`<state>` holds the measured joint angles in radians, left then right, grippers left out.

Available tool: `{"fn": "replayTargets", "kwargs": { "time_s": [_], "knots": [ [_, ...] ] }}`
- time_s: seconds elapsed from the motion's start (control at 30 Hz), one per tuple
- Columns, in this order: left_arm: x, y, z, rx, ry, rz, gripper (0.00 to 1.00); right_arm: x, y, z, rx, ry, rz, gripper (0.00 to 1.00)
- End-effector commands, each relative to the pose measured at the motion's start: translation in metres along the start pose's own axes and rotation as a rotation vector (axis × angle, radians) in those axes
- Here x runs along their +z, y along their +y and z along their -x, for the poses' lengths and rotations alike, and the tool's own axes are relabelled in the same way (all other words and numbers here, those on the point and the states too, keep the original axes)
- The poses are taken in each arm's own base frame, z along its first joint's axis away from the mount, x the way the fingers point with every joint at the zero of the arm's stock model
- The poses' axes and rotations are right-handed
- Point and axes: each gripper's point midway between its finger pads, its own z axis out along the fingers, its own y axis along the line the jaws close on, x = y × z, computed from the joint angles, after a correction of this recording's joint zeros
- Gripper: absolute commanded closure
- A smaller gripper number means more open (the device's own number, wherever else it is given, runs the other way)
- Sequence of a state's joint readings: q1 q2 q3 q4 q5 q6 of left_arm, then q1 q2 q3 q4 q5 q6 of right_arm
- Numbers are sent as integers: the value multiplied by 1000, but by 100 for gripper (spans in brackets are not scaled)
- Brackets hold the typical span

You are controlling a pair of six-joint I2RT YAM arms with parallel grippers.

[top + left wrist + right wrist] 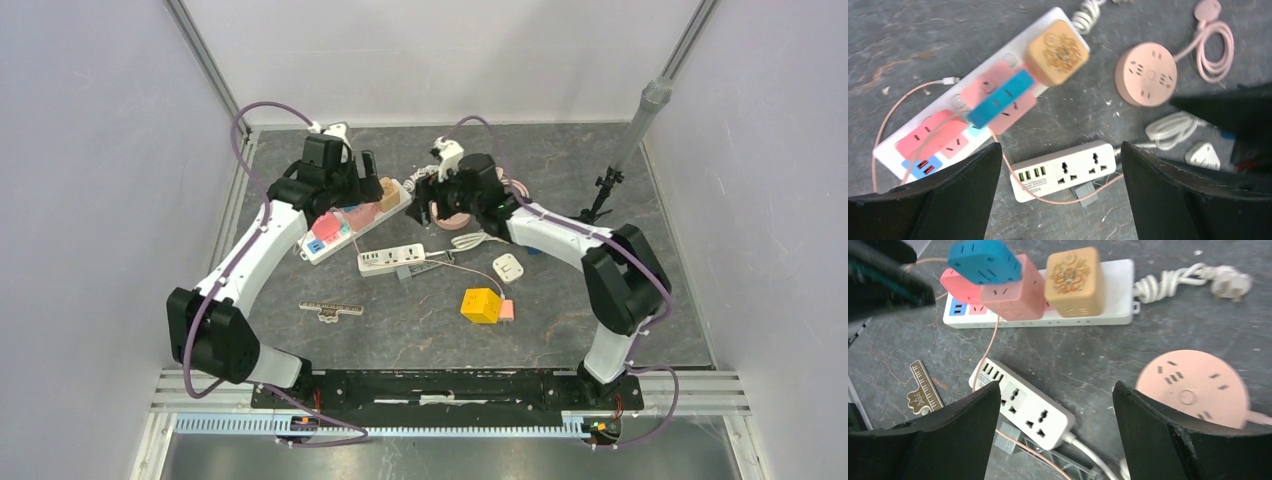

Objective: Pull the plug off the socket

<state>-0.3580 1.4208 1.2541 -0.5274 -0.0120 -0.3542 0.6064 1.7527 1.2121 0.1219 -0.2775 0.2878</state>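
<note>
Grey counter [560, 330], far edge: tan cube plug [1071, 274] is sitting on diagonal power strip [1115, 290] btwn left claw [1058, 150] & right claw [1055, 385], both gaping wide, empty.

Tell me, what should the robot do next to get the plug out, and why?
Probably lower the right gripper over the tan plug. It sits plugged into the white power strip, and both this gripper and the left gripper are open, holding nothing.
</note>
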Motion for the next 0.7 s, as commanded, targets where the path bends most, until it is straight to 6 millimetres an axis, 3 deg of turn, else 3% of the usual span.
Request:
{"fn": "replayTargets", "kwargs": {
  "time_s": [0.0, 0.1, 0.3, 0.67],
  "knots": [
    [-2, 32, 30, -162, -56, 135, 6, 25, 15, 24, -63, -73, -55, 10],
    [-2, 57, 41, -224, -42, 195, 6, 46, 4, 23, -102, -42, -138, 5],
    [3, 87, 55, -311, -22, 227, 6, 85, -2, 27, -157, -71, -159, 6],
    [26, 119, 38, -442, 86, 234, 8, 129, 6, 6, -208, -23, -92, 11]
  ]
}}
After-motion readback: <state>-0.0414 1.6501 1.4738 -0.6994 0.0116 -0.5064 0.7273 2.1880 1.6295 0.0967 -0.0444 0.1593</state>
